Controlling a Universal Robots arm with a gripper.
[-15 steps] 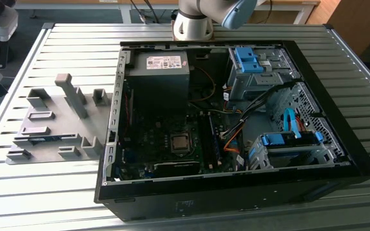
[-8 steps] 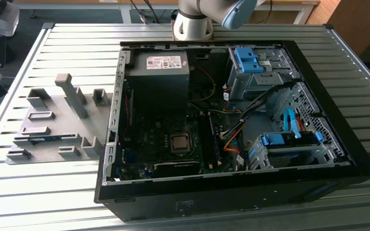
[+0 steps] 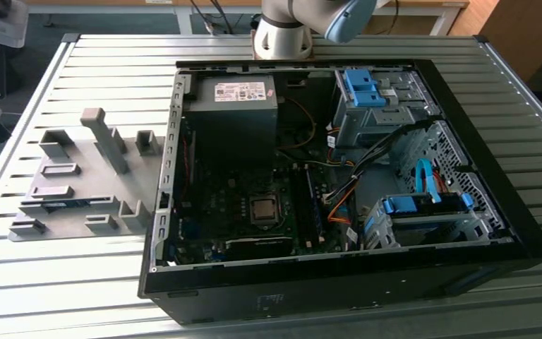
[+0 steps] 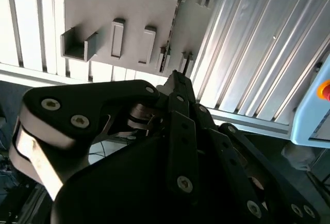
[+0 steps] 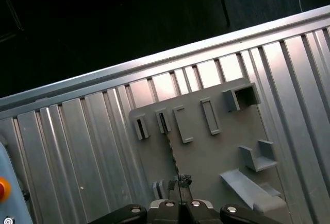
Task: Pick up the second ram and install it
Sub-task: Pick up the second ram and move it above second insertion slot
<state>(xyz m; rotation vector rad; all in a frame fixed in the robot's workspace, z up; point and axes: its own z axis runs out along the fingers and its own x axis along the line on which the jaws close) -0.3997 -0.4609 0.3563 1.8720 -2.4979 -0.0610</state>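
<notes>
The second ram (image 5: 171, 149) stands on its thin edge in the slots of the grey holder plate (image 5: 219, 154), seen as a narrow dark line in both wrist views. The gripper (image 5: 180, 179) hangs high above that plate, over one end of the stick, with its fingertips pressed together on nothing. The plate lies on the slatted table (image 5: 77, 147).

second ram (image 3: 64, 205): long thin blue-green stick, seated on edge in slot of grey holder plate (image 3: 87, 176), exterior view's left.
</notes>
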